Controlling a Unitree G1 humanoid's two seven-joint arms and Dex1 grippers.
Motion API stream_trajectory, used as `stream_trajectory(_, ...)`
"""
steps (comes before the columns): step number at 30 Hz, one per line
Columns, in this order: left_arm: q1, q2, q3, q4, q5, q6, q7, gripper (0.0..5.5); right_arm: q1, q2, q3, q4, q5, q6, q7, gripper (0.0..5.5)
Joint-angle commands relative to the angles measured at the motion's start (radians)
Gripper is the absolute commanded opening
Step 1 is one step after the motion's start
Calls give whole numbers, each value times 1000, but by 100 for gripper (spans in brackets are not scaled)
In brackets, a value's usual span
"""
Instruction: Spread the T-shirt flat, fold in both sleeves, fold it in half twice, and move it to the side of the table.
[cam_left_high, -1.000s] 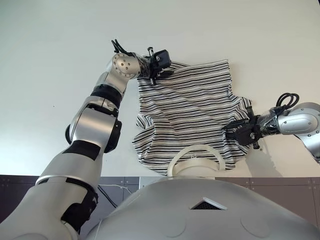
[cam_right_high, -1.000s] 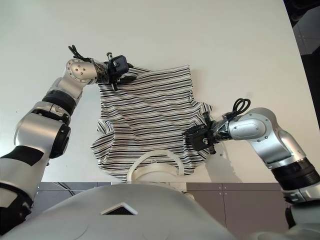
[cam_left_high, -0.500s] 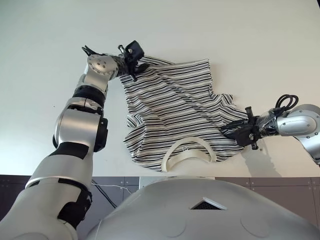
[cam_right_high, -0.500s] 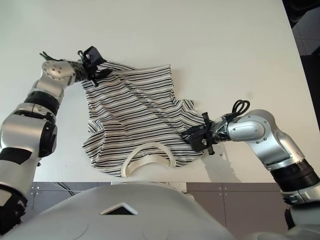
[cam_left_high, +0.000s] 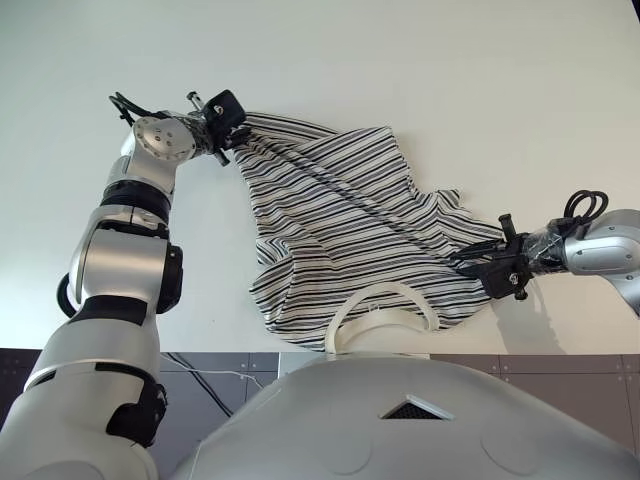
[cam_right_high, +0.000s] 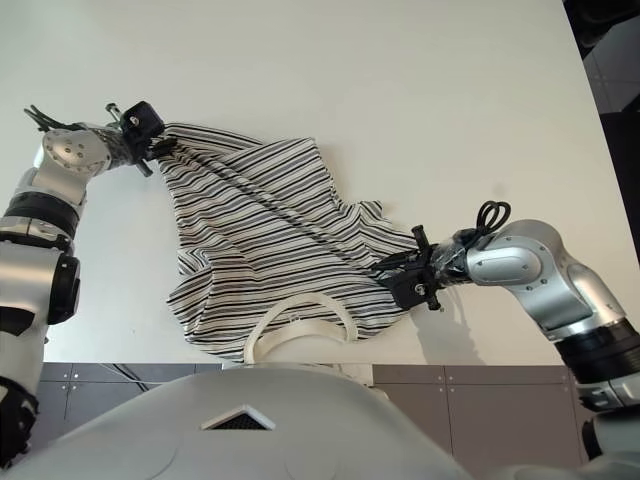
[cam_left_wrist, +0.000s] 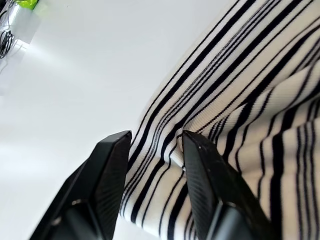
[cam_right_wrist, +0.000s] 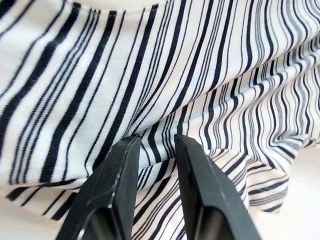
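The T-shirt is soft, matt knit cloth with a fine rib, striped black on white. Its collar is a plain white ribbed band. The tabletop is smooth and white with a faint sheen. The 2 fingers of the left hand and those of the right hand look like hard black plastic, finely grained and slightly glossy.

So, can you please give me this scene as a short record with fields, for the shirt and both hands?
garment: striped T-shirt, wrinkled, not yet flat
left hand: shut on the T-shirt's far left corner
right hand: shut on its near right edge
tension: cloth stretched diagonally between the hands
surface: white table
stage: spreading; sleeves not yet folded in
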Motion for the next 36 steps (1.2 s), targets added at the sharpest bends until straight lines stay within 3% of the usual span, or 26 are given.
stream_trajectory(1, 65, 46, -21, 50, 47, 54, 43, 186, 95, -57, -11, -2, 4, 70, 33, 124)
stream_trajectory(7, 14, 10, 25, 42, 5, 42, 142, 186, 107, -48, -36, -106, 120, 189, 85, 124)
stream_trajectory(11, -36, -69, 127, -40, -132, -74, 45, 186, 36, 16, -69, -140, 201, 318, 78, 124)
stream_trajectory(16, 4, -78, 148, -215, -172, -165, -2, 186, 22, 31, -101, -154, 225, 391, 72, 124)
stream_trajectory(19, 143, -43, 142, -509, -183, -139, -37, 186, 36, 15, -128, -194, 274, 444, 92, 124)
stream_trajectory(23, 584, 31, 102, -1192, -270, 90, -157, 186, 56, -9, -151, -201, 294, 466, 113, 124)
stream_trajectory(25, 764, 65, 66, -1407, -252, 144, -186, 186, 96, -27, -161, -213, 296, 465, 119, 124)
stream_trajectory(30, 949, 66, -4, -1642, -183, 256, -199, 186, 114, -18, -181, -264, 347, 535, 128, 124)
stream_trajectory(36, 1088, 183, -56, -1695, -80, 247, -237, 186, 140, -36, -218, -321, 404, 602, 155, 124)
